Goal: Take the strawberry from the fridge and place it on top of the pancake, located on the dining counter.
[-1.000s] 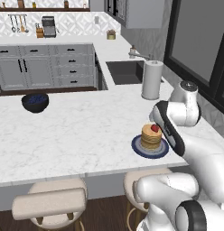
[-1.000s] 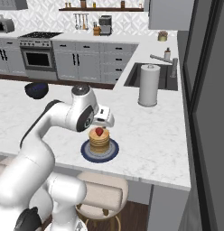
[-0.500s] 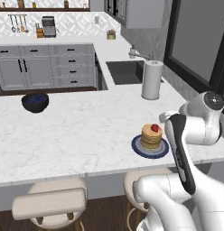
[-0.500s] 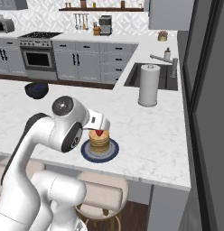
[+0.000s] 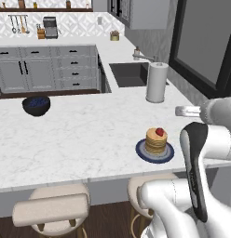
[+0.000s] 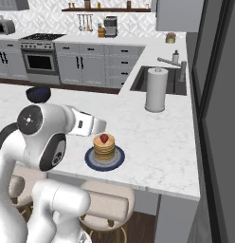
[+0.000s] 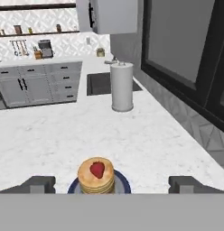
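Strawberry [image 7: 97,169] sits on top of the pancake [image 7: 96,177], centre of the stack, low in the middle of the hand view; the stack rests on its dark blue plate [image 5: 168,155] on the dining counter [image 5: 80,139], right of centre in the left base view. The gripper [image 7: 114,185] has its 2 fingertips [image 7: 39,184] spread far apart at the bottom edge, nothing between them, with the stack seen in the gap beyond.

By my reading the placing looks done, and the step in hand is pulling the hand clear. Doing it well means backing away from the stack with the fingers spread, so nothing brushes the berry or tips the pancakes.

The grey band cuts off the fingertips' lower parts and the plate's near rim. In the right base view the hand and the plate's left side are both in sight. The fridge is outside these frames. A paper towel roll [image 6: 156,89] stands well apart, toward the sink [image 6: 157,78].
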Tool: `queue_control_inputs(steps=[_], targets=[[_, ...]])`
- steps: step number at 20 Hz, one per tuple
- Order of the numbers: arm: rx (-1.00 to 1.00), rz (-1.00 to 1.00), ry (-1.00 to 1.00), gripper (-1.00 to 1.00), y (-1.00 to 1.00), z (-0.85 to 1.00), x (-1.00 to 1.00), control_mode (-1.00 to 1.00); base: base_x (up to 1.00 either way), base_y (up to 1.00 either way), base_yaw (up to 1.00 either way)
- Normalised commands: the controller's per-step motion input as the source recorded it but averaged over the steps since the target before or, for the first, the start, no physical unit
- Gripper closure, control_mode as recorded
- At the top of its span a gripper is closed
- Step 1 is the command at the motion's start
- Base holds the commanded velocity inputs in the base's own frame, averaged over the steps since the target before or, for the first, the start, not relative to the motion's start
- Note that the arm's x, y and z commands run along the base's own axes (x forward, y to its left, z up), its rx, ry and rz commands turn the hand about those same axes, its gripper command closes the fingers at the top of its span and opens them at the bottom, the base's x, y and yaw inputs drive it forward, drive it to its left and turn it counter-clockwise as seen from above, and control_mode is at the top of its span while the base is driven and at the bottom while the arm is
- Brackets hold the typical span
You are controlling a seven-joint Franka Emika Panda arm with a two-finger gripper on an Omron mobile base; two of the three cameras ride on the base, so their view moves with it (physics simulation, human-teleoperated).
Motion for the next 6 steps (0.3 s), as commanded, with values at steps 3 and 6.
queue_control_inputs(steps=[3,6], targets=[[0.0,-0.06,-0.14,-1.0,0.0,1.0,-0.58,-1.0,0.0,0.0,0.0],[0.0,-0.05,-0.14,-1.0,0.0,0.98,-0.63,-1.0,0.0,0.0,0.0]])
